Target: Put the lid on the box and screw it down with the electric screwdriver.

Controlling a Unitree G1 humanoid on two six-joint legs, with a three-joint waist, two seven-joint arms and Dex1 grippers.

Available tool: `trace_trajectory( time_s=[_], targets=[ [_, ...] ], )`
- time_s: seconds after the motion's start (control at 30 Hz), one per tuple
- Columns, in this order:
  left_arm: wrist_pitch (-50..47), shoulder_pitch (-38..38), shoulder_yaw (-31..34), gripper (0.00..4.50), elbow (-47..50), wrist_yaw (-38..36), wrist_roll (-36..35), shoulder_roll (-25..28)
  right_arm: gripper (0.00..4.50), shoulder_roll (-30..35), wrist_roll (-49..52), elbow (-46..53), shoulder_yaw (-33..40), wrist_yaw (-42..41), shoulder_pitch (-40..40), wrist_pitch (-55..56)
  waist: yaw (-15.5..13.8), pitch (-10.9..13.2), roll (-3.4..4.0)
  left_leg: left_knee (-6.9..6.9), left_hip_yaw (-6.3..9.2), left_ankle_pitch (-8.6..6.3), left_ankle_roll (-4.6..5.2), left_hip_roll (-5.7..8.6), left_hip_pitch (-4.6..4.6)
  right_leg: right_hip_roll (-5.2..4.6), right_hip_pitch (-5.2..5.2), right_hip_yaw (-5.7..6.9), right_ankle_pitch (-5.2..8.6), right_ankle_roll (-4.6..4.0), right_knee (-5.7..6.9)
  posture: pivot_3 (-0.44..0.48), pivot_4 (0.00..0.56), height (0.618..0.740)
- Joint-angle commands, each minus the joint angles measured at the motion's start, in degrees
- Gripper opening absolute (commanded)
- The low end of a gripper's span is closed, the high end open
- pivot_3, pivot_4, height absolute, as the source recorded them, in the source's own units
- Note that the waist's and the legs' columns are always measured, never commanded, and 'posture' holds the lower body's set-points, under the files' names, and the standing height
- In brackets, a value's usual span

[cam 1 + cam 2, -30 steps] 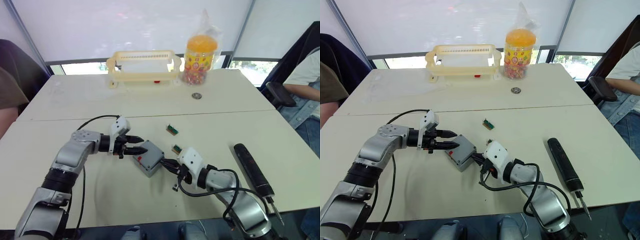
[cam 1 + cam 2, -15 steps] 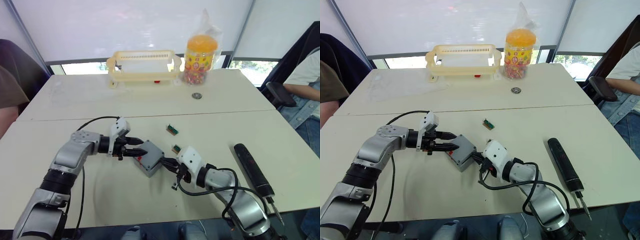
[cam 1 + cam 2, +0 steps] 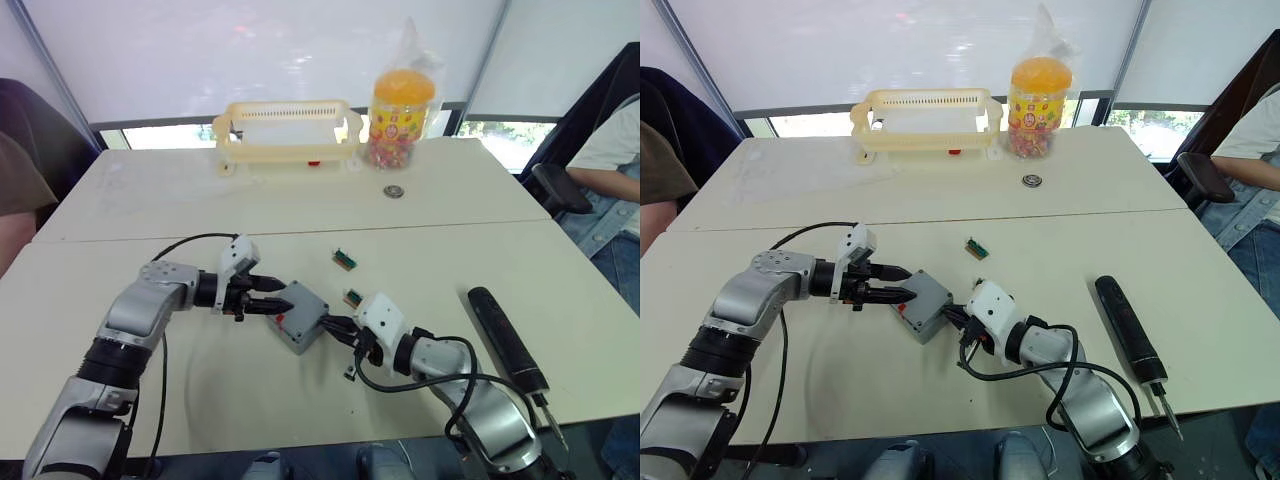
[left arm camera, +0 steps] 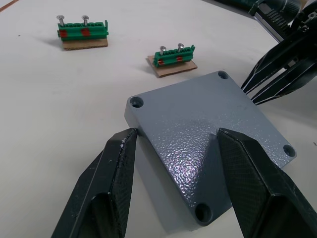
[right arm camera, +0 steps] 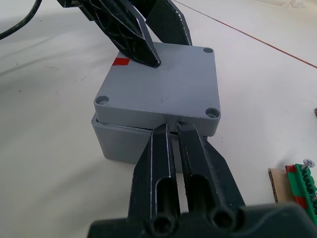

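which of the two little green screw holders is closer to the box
The green holder just past the box's far corner, beside the right gripper. The other holder lies farther out on the table, toward the jar.

Lid (image 5: 161, 87) sits slightly askew on box (image 5: 119, 141); right gripper (image 5: 173, 130) tips nearly closed at lid edge.
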State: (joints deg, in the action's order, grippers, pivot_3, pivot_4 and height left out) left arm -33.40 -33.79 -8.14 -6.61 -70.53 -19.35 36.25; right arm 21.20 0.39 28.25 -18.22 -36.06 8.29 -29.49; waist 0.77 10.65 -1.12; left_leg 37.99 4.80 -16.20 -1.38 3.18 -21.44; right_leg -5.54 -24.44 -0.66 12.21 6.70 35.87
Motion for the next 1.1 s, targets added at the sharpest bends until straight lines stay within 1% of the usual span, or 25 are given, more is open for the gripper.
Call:
trace_trajectory(
  time_s=[0.03,0.33,0.6,0.83,1.1],
  targets=[
    [0.1,0.3,-0.5,2.6,1.6,-2.4,-1.7,0.1,0.19,-0.7,1.0,1.3,-0.3,0.5,0.3,1.5,0.0,0.0,0.0,0.0,0.0,0.0,0.0,0.0,0.0,0.0,0.0,0.0,0.0,0.0,0.0,0.0,0.15,0.74],
    [1.7,-0.1,-1.2,2.6,0.5,-3.3,-0.7,-0.3,0.19,-0.2,2.0,3.0,-0.3,0.2,-0.2,0.5,0.0,0.0,0.0,0.0,0.0,0.0,0.0,-0.01,-0.01,0.0,0.0,0.0,0.0,0.0,-0.02,0.0,0.15,0.74],
    [3.1,-0.9,-2.0,2.6,-1.0,-2.9,0.5,-1.3,0.19,0.2,1.2,2.1,0.2,1.1,-0.3,0.8,0.0,0.0,0.0,0.0,0.0,0.0,0.0,0.0,-0.02,0.0,0.0,0.0,0.0,0.0,-0.05,0.0,0.15,0.74],
    [2.6,0.2,-3.0,2.6,0.6,-3.7,0.6,-1.1,0.19,0.4,1.6,3.4,0.0,1.2,-0.6,-0.1,0.0,0.0,0.0,0.0,0.0,0.0,0.0,-0.01,-0.02,0.0,0.0,0.0,0.0,0.0,-0.06,0.0,0.15,0.74],
    [3.4,0.0,-2.5,2.6,-0.6,-2.9,1.2,-1.1,0.19,0.4,1.8,3.2,0.2,1.3,-0.5,-0.1,0.0,0.0,0.0,0.0,0.0,0.0,0.0,-0.01,-0.02,0.0,0.0,0.0,0.0,0.01,-0.08,0.0,0.15,0.74]
  ],
)
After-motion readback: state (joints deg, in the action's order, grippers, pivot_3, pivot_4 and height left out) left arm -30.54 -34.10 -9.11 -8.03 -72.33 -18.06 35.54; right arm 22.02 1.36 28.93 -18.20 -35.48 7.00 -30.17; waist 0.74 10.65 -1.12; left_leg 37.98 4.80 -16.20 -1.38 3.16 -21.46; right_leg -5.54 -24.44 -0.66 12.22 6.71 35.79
